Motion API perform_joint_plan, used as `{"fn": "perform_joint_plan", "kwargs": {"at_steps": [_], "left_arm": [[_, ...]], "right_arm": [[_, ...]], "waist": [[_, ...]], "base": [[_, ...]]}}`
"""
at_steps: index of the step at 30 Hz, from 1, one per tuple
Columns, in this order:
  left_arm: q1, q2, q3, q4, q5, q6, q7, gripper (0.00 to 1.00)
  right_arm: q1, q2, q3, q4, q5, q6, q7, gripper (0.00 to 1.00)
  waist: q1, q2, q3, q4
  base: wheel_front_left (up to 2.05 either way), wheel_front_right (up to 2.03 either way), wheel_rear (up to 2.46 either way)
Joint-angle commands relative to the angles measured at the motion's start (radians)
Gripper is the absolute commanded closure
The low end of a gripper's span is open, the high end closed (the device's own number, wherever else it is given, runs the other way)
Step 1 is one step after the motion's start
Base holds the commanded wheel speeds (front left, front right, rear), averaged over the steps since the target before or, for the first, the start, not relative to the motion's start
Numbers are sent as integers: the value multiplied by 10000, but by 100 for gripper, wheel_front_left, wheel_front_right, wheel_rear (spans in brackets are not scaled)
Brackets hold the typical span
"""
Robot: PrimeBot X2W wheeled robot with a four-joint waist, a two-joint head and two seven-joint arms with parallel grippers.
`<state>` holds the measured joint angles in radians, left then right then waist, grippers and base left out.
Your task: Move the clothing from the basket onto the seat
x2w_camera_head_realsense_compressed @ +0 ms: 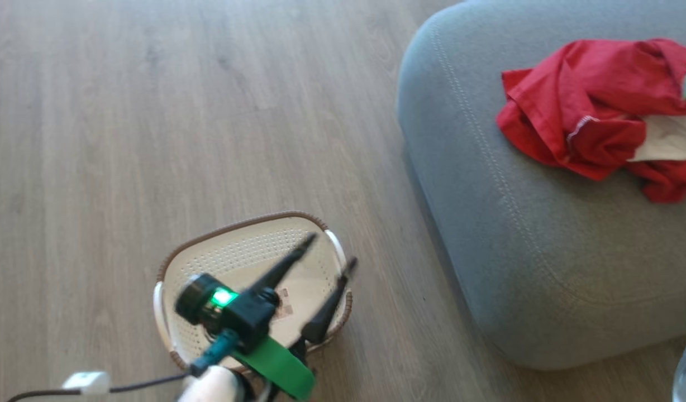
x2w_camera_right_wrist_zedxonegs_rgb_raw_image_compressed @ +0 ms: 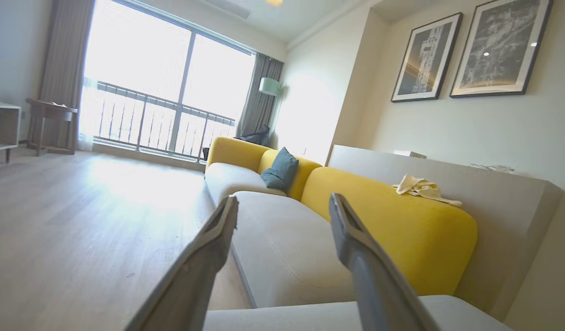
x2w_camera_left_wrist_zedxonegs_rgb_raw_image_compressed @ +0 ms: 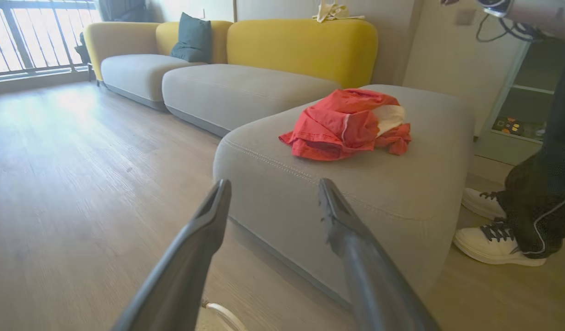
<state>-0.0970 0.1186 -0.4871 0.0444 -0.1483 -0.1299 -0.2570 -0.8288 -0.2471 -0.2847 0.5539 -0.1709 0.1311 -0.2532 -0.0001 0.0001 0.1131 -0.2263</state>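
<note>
- Jaws of my left gripper (x2w_camera_head_realsense_compressed: 332, 249) spread, empty, hanging over the basket (x2w_camera_head_realsense_compressed: 237, 223).
- Right gripper (x2w_camera_right_wrist_zedxonegs_rgb_raw_image_compressed: 285, 198) jaws also apart, nothing between them.
- Basket looks bare down to its label; clothing (x2w_camera_head_realsense_compressed: 572, 106) heaped on the seat (x2w_camera_head_realsense_compressed: 488, 251), well apart from it.
- Task looks done; I'd lift straight up, clear of the rim, with no sweep toward the heap.
- Wood floor (x2w_camera_head_realsense_compressed: 153, 111); yellow sofa (x2w_camera_right_wrist_zedxonegs_rgb_raw_image_compressed: 402, 230); person's shoes (x2w_camera_left_wrist_zedxonegs_rgb_raw_image_compressed: 494, 239) beside seat.

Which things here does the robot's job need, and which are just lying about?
For the job: clothing, basket, seat, left gripper.
Lying about: dark cushion, cream cloth, framed pictures, a person's white shoes.
</note>
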Motion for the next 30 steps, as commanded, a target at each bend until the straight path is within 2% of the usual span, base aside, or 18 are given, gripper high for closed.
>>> {"fn": "perform_joint_plan", "kwargs": {"at_steps": [1, 7, 14, 19, 24, 30], "left_arm": [[-119, -145, 572, -324, 28, -8, -48, 0], [-39, -524, 1983, -266, 187, -4, -48, 0], [179, -676, 3018, -165, -11, 266, -48, 0], [239, -680, 3333, -451, 248, 795, -48, 0], [356, -682, 3427, -527, 468, 1552, -48, 0], [639, -682, 3441, -172, 799, 2302, -48, 0]], "right_arm": [[169, 18, 326, -650, 277, -4, -82, 0], [1980, 334, 1262, -2802, 1573, -4, -84, 0], [3439, 846, 2350, -3613, 2191, -4, -84, 0], [4161, 1245, 2864, -3602, 2726, -4, -85, 0], [4988, 1500, 3215, -3396, 2863, -4, -85, 0], [6052, 1867, 3263, -3211, 3127, -4, -85, 0]], "waist": [[1, -1, -91, 228], [1, -1, -251, 958], [1, -1, -453, 1748], [1, -1, -531, 2116], [1, -1, -643, 2453], [1, -1, -864, 2657]], "base": [[0, 0, 0], [0, 0, 0], [0, 0, 0], [0, 0, 0], [0, 0, 0], [0, 0, 0]]}}
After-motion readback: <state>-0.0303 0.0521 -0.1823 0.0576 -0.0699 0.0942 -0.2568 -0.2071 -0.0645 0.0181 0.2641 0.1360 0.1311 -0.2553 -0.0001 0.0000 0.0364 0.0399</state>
